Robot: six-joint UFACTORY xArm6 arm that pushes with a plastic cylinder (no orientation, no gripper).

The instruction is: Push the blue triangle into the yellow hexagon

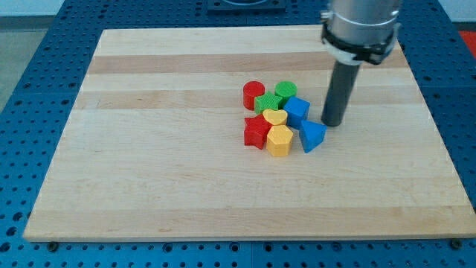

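The blue triangle lies right of centre on the wooden board. The yellow hexagon sits just to its left, a narrow gap between them. My tip rests on the board just above and to the right of the blue triangle, very close to its upper right edge. The rod rises from there to the arm at the view's top.
A tight cluster lies left of my tip: a blue cube, a yellow heart, a red star, a red cylinder, a green cylinder and a green block.
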